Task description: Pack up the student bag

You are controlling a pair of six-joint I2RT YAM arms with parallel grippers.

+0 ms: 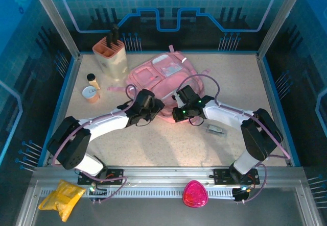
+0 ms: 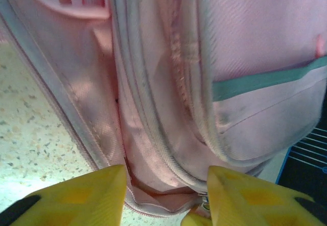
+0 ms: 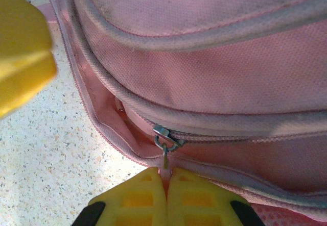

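Note:
The student bag [image 1: 164,75], a soft pink backpack, lies flat in the middle of the table. Both grippers meet at its near edge. My left gripper [image 1: 155,107] [image 2: 166,198] is open; its yellow fingers [image 2: 82,195] straddle the bag's [image 2: 168,108] partly unzipped seam without pinching it. My right gripper [image 1: 177,109] [image 3: 166,177] is shut on the pink pull tab [image 3: 165,166] hanging from the metal zipper slider [image 3: 164,135]. To the slider's left the seam gapes and shows the pink lining [image 3: 110,119]. One of the left gripper's fingers [image 3: 23,57] shows at the upper left of the right wrist view.
A beige holder [image 1: 110,53] with black handles stands at the back left. Beside it are a small black-capped bottle [image 1: 92,80] and an orange cup [image 1: 92,95]. A small grey item [image 1: 216,129] lies between the arms. A yellow pouch [image 1: 61,198] and a pink object [image 1: 194,194] rest on the front ledge.

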